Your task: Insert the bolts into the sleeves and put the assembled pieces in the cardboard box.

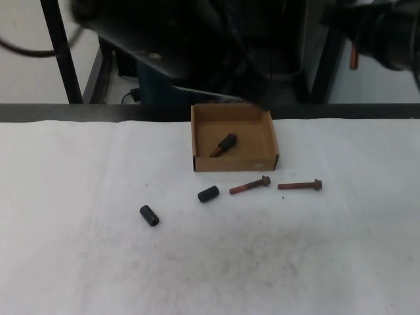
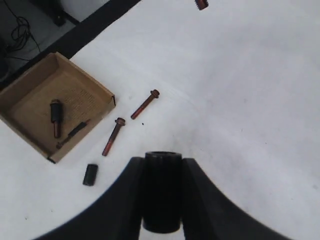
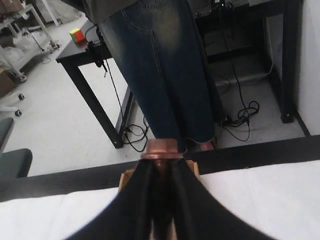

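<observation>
While the left claw (image 2: 161,164) is clenched on a black cylindrical sleeve (image 2: 161,200), open end showing past the tips, the right claw (image 3: 161,169) is grasping a copper-coloured metal bolt (image 3: 161,148), head sticking out beyond its fingers. Out past the left claw, on the white bench cover (image 2: 240,100): a loose bolt (image 2: 145,104) next to another bolt (image 2: 113,136), a spare black sleeve (image 2: 90,174), & the brown cardboard box (image 2: 30,85) w/ two assembled pieces (image 2: 55,117) lying inside.

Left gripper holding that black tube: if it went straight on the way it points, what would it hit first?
Probably the bare white bench cover, just beside a loose bolt. The left gripper and its sleeve aim past it, though depth is unclear.
</observation>
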